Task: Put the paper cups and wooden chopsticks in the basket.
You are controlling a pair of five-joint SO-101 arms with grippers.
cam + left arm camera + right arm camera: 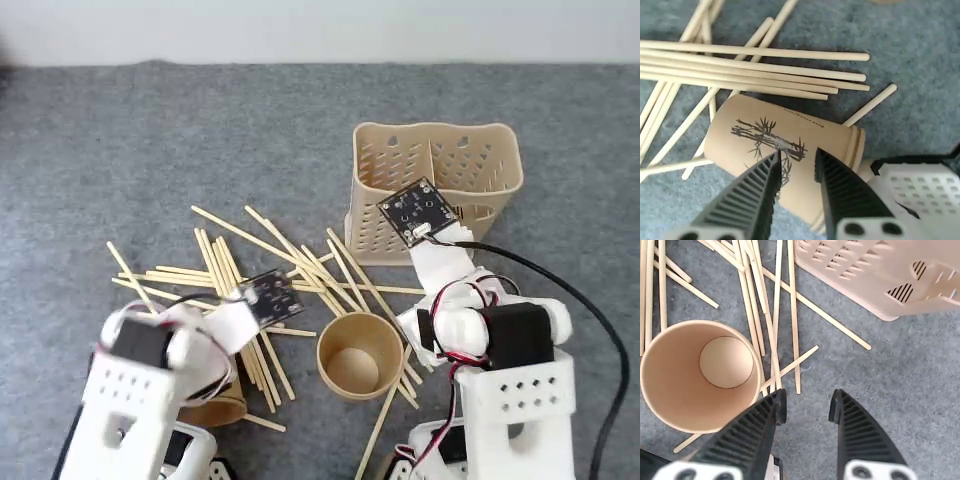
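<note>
– Grey felt covers the worktop (150, 130). Which cup does each hand face?

– Directly above the lying cup (750, 135) hangs the left hand (796, 157), its fingers a narrow gap apart and holding nothing. Whether they touch the cup cannot be told. Over bare felt, just beside the upright cup (700, 375), hangs the right hand (807, 400), fingers likewise apart and holding nothing.

– How does the long axis of the lying cup run?

– Flat along the worktop, and nearly in line with the direction in which the left fingers would close. The gap between them is also narrower than the cup's body. A wider opening, plus a turn of the wrist or a pinch at the rim, is probably needed.

– And the chopsticks (765, 70)?

– Several lie parallel just beside that cup, and a few stick out from beneath it. Others lie between the upright cup and the basket (880, 280).

– Which arm is nearer the basket?

– The right one. Its wrist sits just in front of the basket wall, and the left hand is well apart from it.

– What does each view add?

– From above, the lying cup is a sliver under the left arm, while the left wrist view lays out its whole side and rim. The high view alone gives the basket's divider and two compartments.
</note>
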